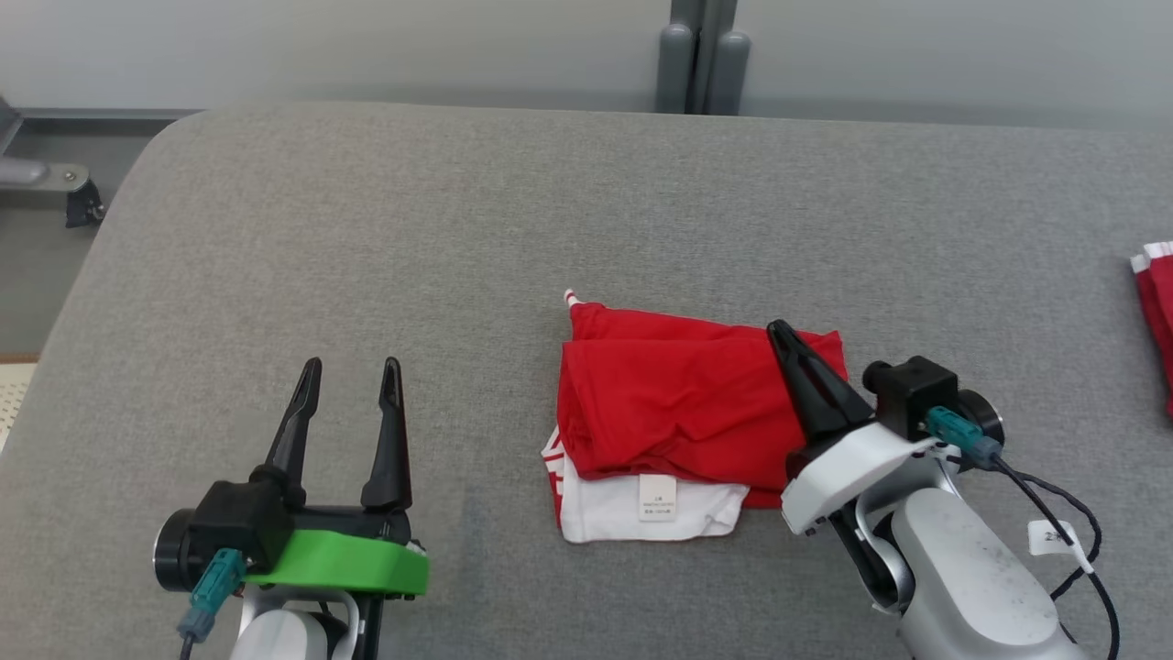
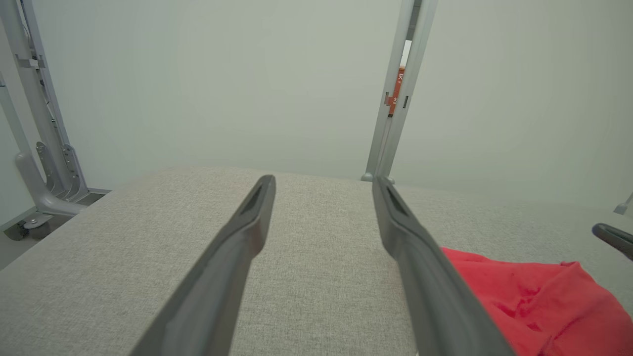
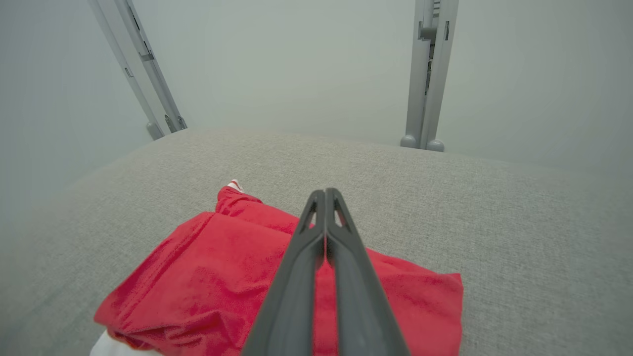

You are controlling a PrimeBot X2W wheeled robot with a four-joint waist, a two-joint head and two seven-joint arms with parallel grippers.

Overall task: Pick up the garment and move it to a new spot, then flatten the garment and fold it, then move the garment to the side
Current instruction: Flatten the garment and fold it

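1. The folded red garment (image 1: 674,412) is seen on the grey table (image 1: 367,229), just below frame centre
2. The left gripper (image 1: 352,367) is held wide open and empty at lower left
3. The right gripper (image 1: 781,328) is pressed shut over the garment's right edge, nothing pinched
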